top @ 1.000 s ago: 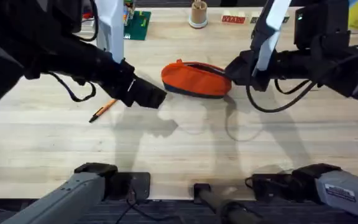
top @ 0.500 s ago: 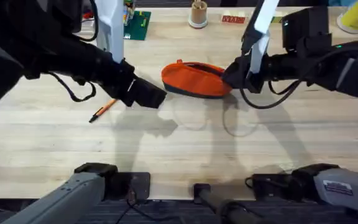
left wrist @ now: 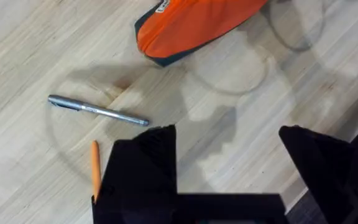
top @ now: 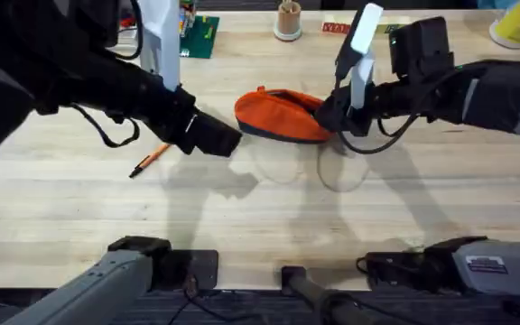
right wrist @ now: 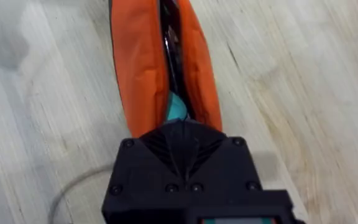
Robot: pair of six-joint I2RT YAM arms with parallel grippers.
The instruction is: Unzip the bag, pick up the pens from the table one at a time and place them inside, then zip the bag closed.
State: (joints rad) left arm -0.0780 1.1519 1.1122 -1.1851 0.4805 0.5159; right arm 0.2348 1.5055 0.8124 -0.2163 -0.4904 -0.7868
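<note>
Bag (top: 283, 115) lying mid-tabletop (top: 260, 217), its zipper part open, the right gripper (top: 329, 110) working at its end, jaws hidden, state unclear. Left gripper (left wrist: 227, 140), jaws spread, hovering over both pens (left wrist: 98, 111), none yet bagged.

No readable text anywhere. Small red rectangular sign with white lettering (top: 336, 28) at the far edge of the light wooden plank table (top: 269, 226), letters too blurred to make out. White label (top: 487, 265) on the grey right arm base at the near right, print illegible. White tag (left wrist: 161, 6) on the orange fabric pouch (left wrist: 194, 28), unreadable.
</note>
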